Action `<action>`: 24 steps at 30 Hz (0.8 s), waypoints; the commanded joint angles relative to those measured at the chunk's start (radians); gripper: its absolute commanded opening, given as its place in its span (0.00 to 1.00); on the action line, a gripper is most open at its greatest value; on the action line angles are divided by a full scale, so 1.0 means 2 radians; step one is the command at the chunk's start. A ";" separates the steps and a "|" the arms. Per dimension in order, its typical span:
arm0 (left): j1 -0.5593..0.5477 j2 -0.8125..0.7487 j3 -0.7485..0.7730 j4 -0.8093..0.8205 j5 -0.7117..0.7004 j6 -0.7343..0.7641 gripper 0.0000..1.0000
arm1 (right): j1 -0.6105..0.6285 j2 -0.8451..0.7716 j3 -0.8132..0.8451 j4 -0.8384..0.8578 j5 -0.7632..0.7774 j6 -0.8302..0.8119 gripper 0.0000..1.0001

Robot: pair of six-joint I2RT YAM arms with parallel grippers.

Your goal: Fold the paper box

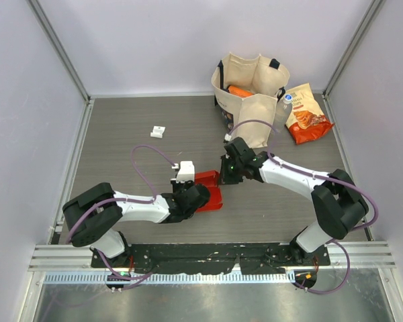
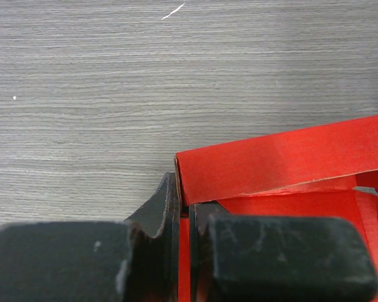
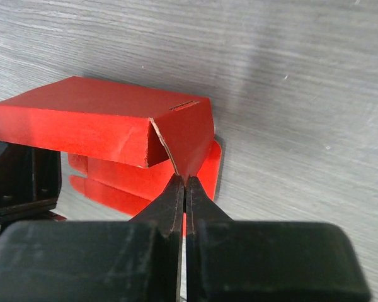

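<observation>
Your left gripper (image 2: 183, 211) is pinching a thin red wall of the paper box (image 2: 283, 160). Its two black fingers (image 2: 157, 211) are pressed close with the card between them, right at a corner of the box.

Your right gripper (image 3: 184, 189) is pinching too. Its tips squeeze the edge of a red flap at one end of the box, and that end stands partly open. In the right wrist view the box has a flat top and a side wall. A thin slot is cut in the top near the open end. Rounded red tabs show under the box.

From above, you see the two grippers facing each other with the box between them. The left one holds the left side. The right one holds the far right side. The box sits about midway between the left and right edges of the counter (image 1: 121, 134), nearer the near edge than the far edge.

A beige tote bag (image 1: 252, 100) stands by the far edge, toward the far right corner, well apart from the box. Something orange pokes out of its top. An orange-red snack bag (image 1: 307, 115) lies near the tote, in the far right corner. A small white thing (image 1: 158, 132) lies alone, toward the far left, well apart from the box.
</observation>
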 commanded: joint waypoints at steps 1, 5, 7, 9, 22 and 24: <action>-0.003 -0.001 0.012 0.005 -0.003 -0.001 0.00 | 0.006 -0.033 -0.035 0.112 -0.059 0.119 0.01; -0.005 -0.001 0.012 0.005 -0.002 -0.002 0.00 | 0.019 -0.040 -0.063 0.160 -0.028 0.122 0.00; -0.006 0.000 0.012 0.005 -0.004 -0.002 0.00 | 0.029 -0.049 -0.082 0.180 0.008 0.104 0.00; -0.008 -0.001 0.011 0.005 -0.006 -0.002 0.00 | 0.031 -0.061 -0.099 0.190 0.013 0.101 0.01; -0.008 -0.010 -0.013 0.018 -0.007 -0.003 0.00 | 0.032 -0.157 -0.142 0.208 -0.044 -0.029 0.47; -0.008 -0.008 -0.013 0.017 -0.008 -0.003 0.00 | 0.019 -0.182 -0.144 0.181 -0.038 -0.025 0.52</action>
